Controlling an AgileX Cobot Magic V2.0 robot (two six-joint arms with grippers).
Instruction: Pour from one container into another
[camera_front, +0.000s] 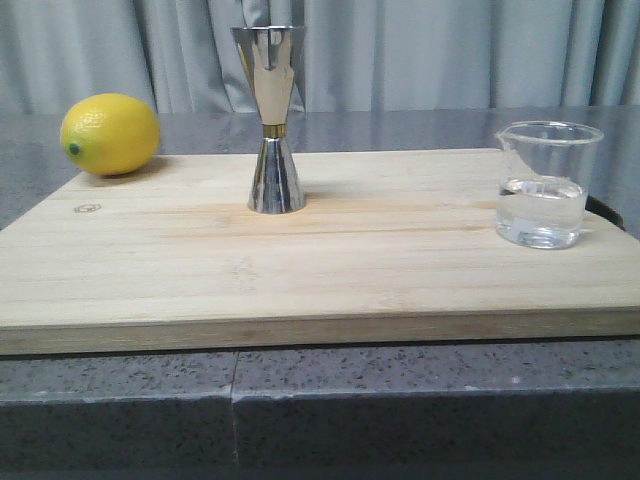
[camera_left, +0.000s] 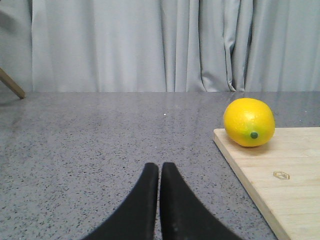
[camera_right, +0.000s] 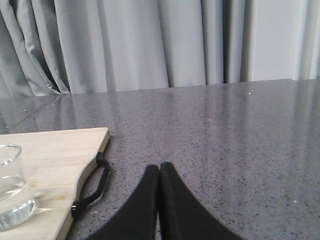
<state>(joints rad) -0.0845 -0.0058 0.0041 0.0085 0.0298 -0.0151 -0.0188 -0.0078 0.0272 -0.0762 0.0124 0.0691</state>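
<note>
Left hand (camera_left: 159, 172) clenched, empty, low over the grey desk (camera_left: 100, 140) beside the wooden board (camera_front: 300, 270). On the board's left far corner, a lemon (camera_front: 110, 133). Near the middle, upright, the steel jigger (camera_front: 271, 120): stiff, narrow-footed, probably easy to tip if knocked. Well apart at the right end, the glass beaker (camera_front: 545, 185), about a third full of clear liquid: smooth, likely slippery and fragile, fairly light. Best taken around the wall above the liquid line, lip toward the jigger. Right hand (camera_right: 159, 172) clenched, empty, off the board's right edge.
</note>
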